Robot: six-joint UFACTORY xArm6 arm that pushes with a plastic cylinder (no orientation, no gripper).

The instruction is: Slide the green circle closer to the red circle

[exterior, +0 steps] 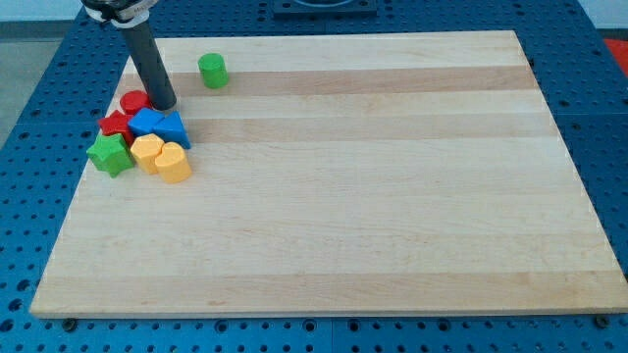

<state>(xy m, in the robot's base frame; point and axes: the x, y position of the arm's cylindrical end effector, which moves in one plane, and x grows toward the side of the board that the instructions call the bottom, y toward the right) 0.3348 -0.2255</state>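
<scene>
Sitting apart near the view's top left of the wooden tabletop (392, 196), the green circle (212, 70) is not yet next to the red circle (134, 100) — a visible strip of bare wood is lying between them, so I judge the task barely begun or at most part done. The red circle is resting at the upper edge of a tight cluster: a red star-like block (116, 124) just below it, two blue blocks (160, 126) pressing in from the view's right, a green star (109, 153) at the cluster's lower left, and two yellow blocks (162, 157) — one looking heart-shaped — at the bottom.

My tip (165, 104) is standing just beside the red circle on its right, touching or almost touching the top of the blue blocks; I cannot tell which. It is sitting between the two circles, down and to the left of the green one, which is the wrong side for pushing. What is left, by my reckoning: bringing the tip round to the green circle's upper right and driving it down-left toward the red one.

Being a short upright cylinder, the green circle is pointing nowhere in particular; its only axis is running vertically, flat face up. No gripper is fitted here, so no open or closed state is showing.
</scene>
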